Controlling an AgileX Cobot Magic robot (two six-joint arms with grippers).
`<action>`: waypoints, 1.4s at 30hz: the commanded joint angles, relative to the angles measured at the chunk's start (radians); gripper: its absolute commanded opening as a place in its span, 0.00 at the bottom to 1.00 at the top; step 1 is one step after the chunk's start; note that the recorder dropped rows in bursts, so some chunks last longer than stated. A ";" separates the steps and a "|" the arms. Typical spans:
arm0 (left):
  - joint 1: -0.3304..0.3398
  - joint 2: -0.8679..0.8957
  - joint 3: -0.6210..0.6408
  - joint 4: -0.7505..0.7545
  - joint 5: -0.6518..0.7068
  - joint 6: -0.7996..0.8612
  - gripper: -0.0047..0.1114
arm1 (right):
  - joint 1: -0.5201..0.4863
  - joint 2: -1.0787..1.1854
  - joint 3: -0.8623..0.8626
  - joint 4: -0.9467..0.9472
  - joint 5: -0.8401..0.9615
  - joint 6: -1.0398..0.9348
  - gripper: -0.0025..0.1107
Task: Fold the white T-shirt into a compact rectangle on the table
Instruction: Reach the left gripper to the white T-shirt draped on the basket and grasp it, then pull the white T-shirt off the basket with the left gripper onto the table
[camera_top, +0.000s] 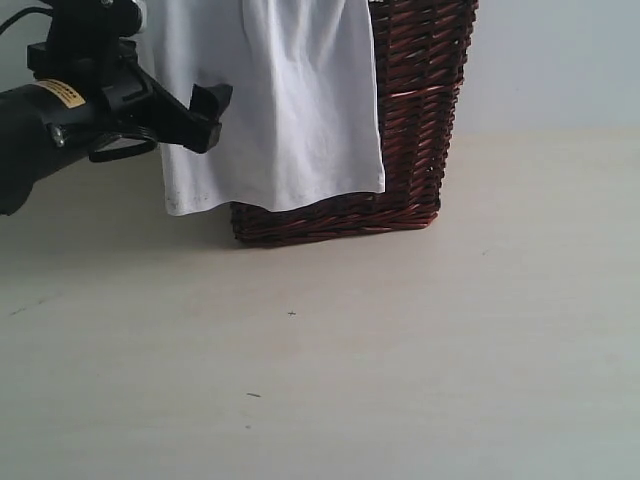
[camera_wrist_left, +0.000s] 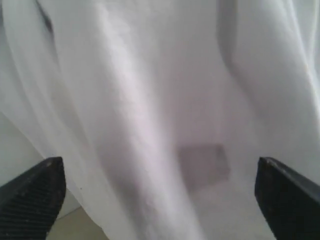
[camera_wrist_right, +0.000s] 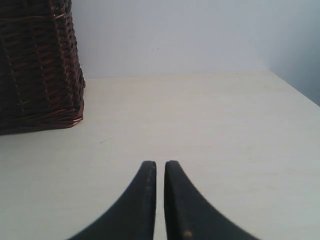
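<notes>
In the exterior view, the white T-shirt (camera_top: 275, 100) is seen draped down the front of a dark wicker basket (camera_top: 420, 120) that is set on the table (camera_top: 400, 350); the shirt's hem is hung just above the tabletop; the left gripper (camera_top: 208, 118) is held in the air at the shirt's left edge.

In the left wrist view, the frame is almost filled by the folds of the shirt (camera_wrist_left: 150, 100); the left gripper (camera_wrist_left: 160, 200) is shown with its fingers (camera_wrist_left: 35, 195) spread wide and nothing caught between them; a faint grey rectangle (camera_wrist_left: 202, 165) is made out through the cloth.

In the right wrist view, the right gripper (camera_wrist_right: 160, 167) is shown with its fingers drawn almost together, only a thin slit being left and nothing being held; it is poised over bare table (camera_wrist_right: 225, 125), the basket (camera_wrist_right: 40, 65) being seen off to one side.
</notes>
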 joint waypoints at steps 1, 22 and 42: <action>0.040 0.055 -0.040 -0.030 -0.046 -0.055 0.89 | 0.003 -0.006 0.005 0.002 -0.006 -0.005 0.08; 0.123 -0.092 -0.272 0.057 -0.049 -0.476 0.04 | 0.003 -0.006 0.005 0.002 -0.006 -0.005 0.08; 0.106 -0.204 -1.058 0.756 -0.111 -1.508 0.04 | 0.003 -0.006 0.005 0.002 -0.006 -0.005 0.08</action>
